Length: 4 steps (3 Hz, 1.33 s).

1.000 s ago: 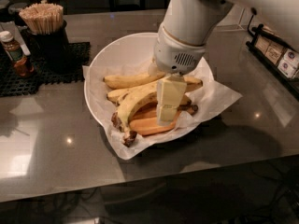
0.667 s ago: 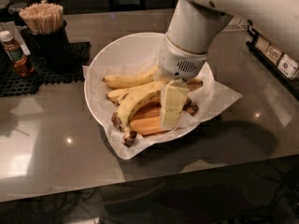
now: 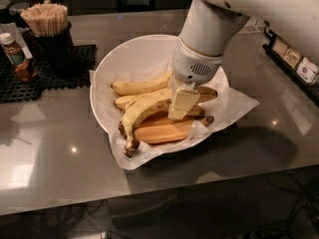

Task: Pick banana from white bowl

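Observation:
The white bowl (image 3: 129, 59) stands mid-table, lined with crinkled white paper (image 3: 234, 106). Several bananas lie in it. The banana (image 3: 142, 116), big, curved and pale yellow with brown specks, lies across the middle with its dark frayed stem end at the bowl's front left. A straight orange-toned banana (image 3: 162, 132) lies in front of it and slimmer yellow ones (image 3: 139, 87) behind. My gripper (image 3: 182, 106) reaches down from the upper right. Its cream-coloured finger (image 3: 183, 101) rests on the right part of the big banana.
A dark cup of wooden stir sticks (image 3: 50, 31) and a small brown sauce bottle (image 3: 17, 59) stand on a black mat at the back left. A rack with labelled packets (image 3: 294, 61) sits at the right edge. The grey table's front edge runs below the bowl.
The arm has shifted slightly to the right and a little lower over the bowl. The big banana and the orange-toned one have moved slightly.

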Each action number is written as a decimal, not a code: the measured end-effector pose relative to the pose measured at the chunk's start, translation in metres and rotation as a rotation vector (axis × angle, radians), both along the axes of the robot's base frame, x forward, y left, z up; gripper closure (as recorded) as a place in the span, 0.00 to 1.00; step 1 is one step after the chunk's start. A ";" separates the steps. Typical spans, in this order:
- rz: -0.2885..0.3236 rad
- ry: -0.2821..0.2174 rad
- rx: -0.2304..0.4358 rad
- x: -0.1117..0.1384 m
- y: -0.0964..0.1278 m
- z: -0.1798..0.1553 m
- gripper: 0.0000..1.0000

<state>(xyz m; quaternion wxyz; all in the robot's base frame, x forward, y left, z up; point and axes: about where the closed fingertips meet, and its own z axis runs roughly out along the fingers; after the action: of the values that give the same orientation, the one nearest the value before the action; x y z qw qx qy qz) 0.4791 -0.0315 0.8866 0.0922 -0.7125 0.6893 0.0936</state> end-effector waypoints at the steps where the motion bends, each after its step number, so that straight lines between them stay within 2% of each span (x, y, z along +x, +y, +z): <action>1: 0.009 -0.034 -0.015 -0.005 0.007 0.019 0.79; 2: 0.008 -0.069 -0.003 -0.011 0.008 0.036 0.99; 3: 0.008 -0.070 -0.002 -0.011 0.008 0.037 1.00; 4: 0.012 -0.103 0.079 -0.013 0.002 0.049 1.00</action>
<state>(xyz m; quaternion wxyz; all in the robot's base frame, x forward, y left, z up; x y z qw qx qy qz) 0.4659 -0.0299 0.9353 0.1550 -0.7163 0.6751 0.0845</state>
